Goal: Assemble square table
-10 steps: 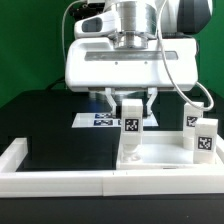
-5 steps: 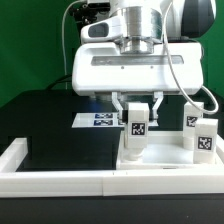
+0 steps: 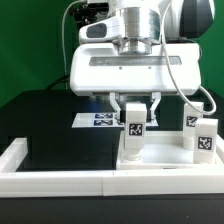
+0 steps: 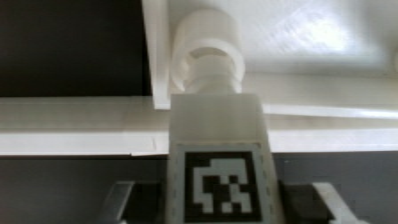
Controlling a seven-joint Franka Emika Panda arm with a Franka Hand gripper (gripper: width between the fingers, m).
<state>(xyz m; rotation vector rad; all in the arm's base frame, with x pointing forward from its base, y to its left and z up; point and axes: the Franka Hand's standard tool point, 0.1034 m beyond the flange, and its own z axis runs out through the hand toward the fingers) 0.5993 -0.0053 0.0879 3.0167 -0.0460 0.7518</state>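
Fingers (image 3: 134, 110) flanking upright leg (image 3: 133, 130) on tabletop (image 3: 170, 166)

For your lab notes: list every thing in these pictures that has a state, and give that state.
pincer: shut on leg.
leg: upright on tabletop, gripped.
tabletop: lying flat.
second leg: upright, free.
third leg: partly hidden behind it.
marker board: flat on table.

I've got the arm pointing down at a slant, wrist tilted over the work. The gripper (image 3: 134, 108) sits low, its two fingers (image 3: 116, 106) spread either side of what's between them, one finger dark-tipped on each flank in the wrist view (image 4: 217, 195).
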